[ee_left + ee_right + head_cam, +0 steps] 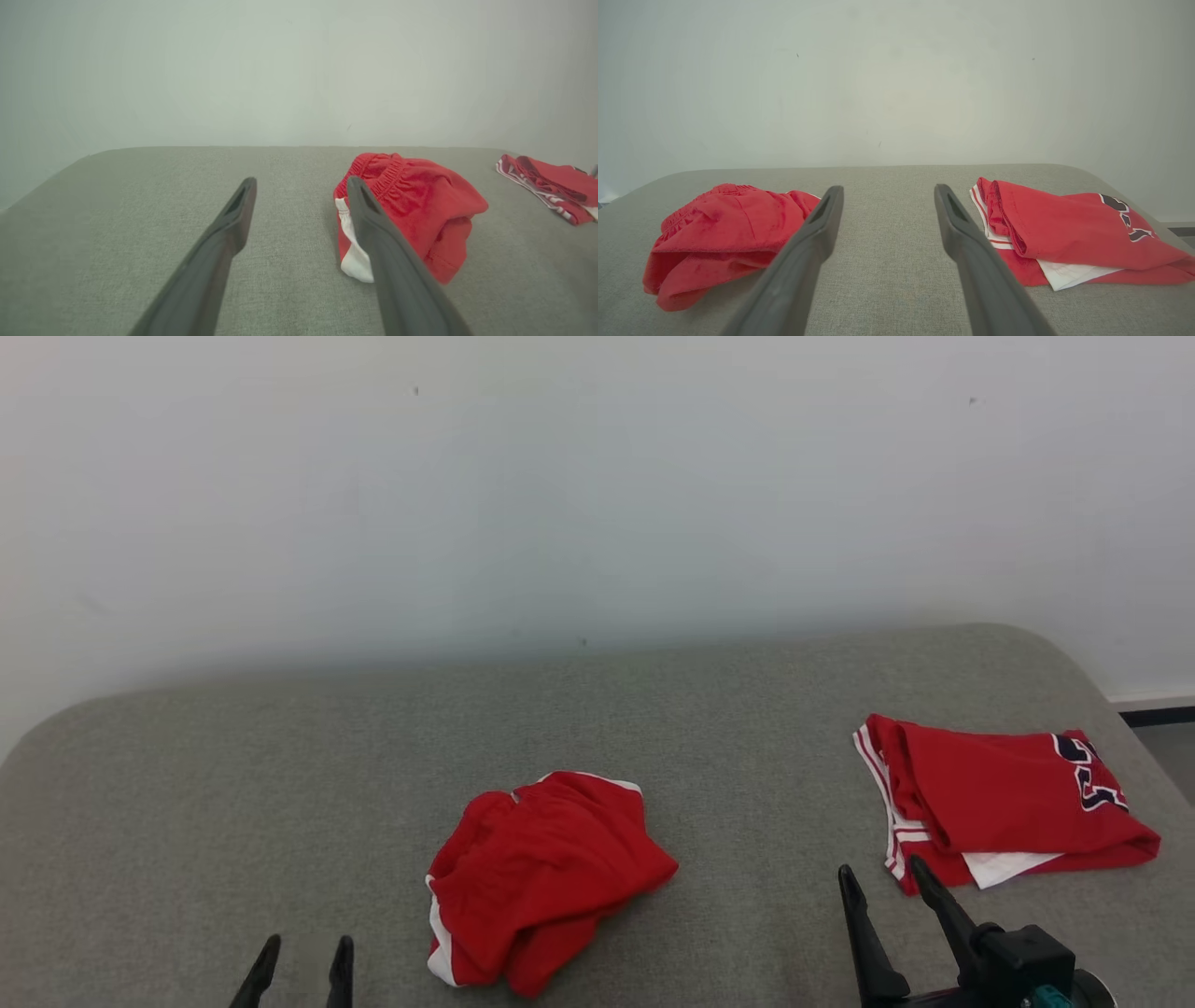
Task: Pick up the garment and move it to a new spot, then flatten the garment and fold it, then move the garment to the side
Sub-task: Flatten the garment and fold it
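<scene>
Red crumpled shorts [546, 877] sit bottom centre of the grey worktop [280, 784], folded red jersey [999, 803] at right; left pincer [308, 947] and right pincer [881, 868] both spread wide, empty.

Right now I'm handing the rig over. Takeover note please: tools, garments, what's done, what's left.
Tools: the left tool is open and empty, low by the near edge, left of the crumpled red shorts. The right tool is open and empty, just short of the folded red jersey.
Things: the shorts are bunched in a heap mid-way across the grey padded table. The jersey lies at the table's right side.
Done: the jersey looks folded and set aside.
Left: the shorts still need picking up, moving, flattening, folding and moving to the side.
</scene>
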Controlling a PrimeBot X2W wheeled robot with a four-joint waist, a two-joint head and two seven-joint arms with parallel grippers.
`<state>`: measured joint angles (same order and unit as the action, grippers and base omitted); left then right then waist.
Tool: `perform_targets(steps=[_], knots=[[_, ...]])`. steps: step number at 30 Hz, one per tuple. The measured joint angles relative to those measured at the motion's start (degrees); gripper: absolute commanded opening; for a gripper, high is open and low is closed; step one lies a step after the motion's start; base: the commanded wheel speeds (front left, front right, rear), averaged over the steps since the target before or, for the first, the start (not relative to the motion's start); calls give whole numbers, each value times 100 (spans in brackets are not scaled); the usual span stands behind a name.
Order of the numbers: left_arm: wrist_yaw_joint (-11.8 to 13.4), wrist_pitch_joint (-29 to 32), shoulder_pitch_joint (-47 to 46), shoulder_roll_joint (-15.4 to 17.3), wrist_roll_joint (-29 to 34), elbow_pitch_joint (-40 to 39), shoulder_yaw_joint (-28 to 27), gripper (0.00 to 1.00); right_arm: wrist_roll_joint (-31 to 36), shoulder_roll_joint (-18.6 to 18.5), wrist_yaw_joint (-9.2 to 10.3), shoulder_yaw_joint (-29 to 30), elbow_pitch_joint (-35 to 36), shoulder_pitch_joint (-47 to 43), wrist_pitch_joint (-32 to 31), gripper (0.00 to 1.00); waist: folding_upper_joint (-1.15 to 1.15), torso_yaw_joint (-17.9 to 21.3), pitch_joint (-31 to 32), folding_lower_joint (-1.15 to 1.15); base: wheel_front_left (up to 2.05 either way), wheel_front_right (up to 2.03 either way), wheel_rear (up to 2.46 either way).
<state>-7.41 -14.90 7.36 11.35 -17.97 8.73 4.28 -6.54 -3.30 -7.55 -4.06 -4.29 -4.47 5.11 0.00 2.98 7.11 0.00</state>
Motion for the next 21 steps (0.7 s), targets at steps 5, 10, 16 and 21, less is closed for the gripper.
perform_targets(steps=[5,10,16,21], knots=[[-1,880,-1024,236,-45,500,679,100,-2,-3,0,-165,66,127,-89,100,0,345,-67,0,0,0,0],[-9,1983,-1836,412,-333,1105,876,100,-44,-32,0,-301,111,220,-159,100,0,785,-173,0,0,0,0],[25,2997,-2512,408,-623,1764,864,100,-38,-34,0,-367,153,232,-208,100,0,1338,-343,0,0,0,0],[158,3698,-2726,407,-825,1995,808,100,-31,-35,0,-316,182,235,-207,100,0,1743,-490,0,0,0,0]])
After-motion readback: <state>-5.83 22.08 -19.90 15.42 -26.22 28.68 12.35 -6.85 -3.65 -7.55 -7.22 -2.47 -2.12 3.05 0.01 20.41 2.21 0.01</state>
